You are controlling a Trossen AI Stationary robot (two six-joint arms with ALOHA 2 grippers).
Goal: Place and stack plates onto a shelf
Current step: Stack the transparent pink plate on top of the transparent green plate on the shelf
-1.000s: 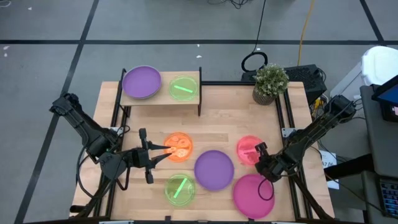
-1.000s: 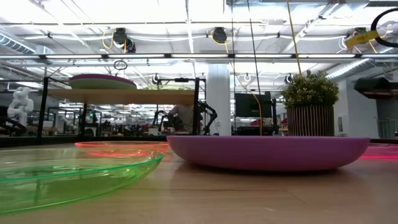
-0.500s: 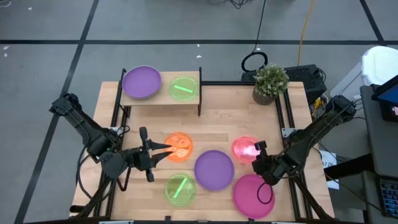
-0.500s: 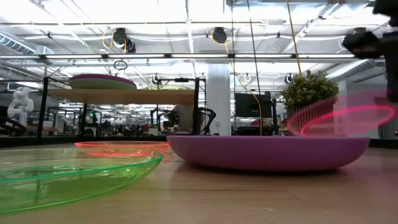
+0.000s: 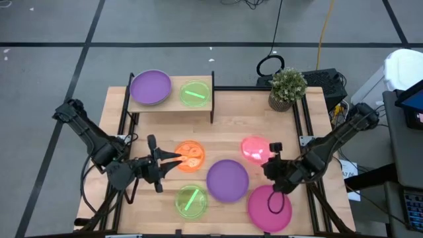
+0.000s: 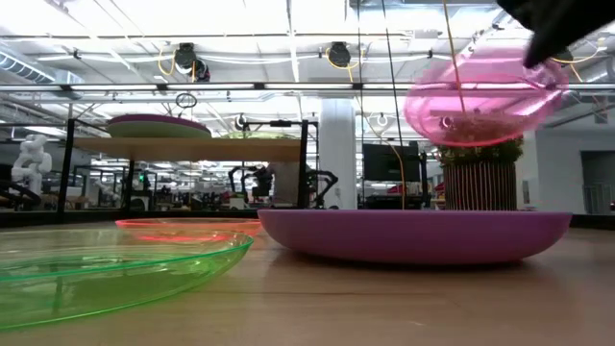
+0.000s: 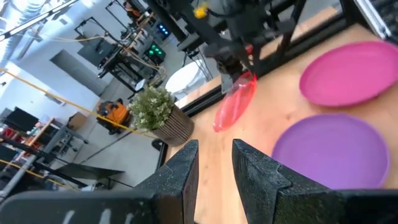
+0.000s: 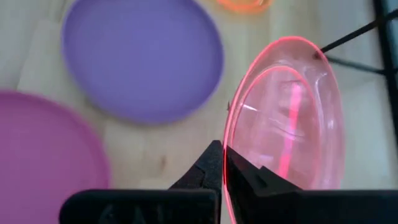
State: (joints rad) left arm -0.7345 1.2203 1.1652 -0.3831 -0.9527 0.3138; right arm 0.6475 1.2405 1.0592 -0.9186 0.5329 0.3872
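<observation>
Light-wood, the shelf [image 5: 170,104] stands at the far left of the table [image 5: 231,125], and three plates are already set on it: a large purple plate [image 5: 150,86] on top of a green one on the left and a small green plate [image 5: 194,93] on the right. One stack is seen on it. Four plates are left on the tabletop: a magenta plate [image 5: 264,206] at the near right, a second purple plate [image 5: 227,180] beside it, then a small green plate [image 5: 190,200] near the front edge and a small orange plate [image 5: 190,157] at the middle. A small red-pink plate [image 8: 292,118] is held clear of the table, tilted, its rim pinched between the closed fingers of the right gripper [image 5: 273,157]. The left gripper [image 5: 170,158] is held high above the table, fingers slightly parted on nothing. The task is judged well short of half done.
</observation>
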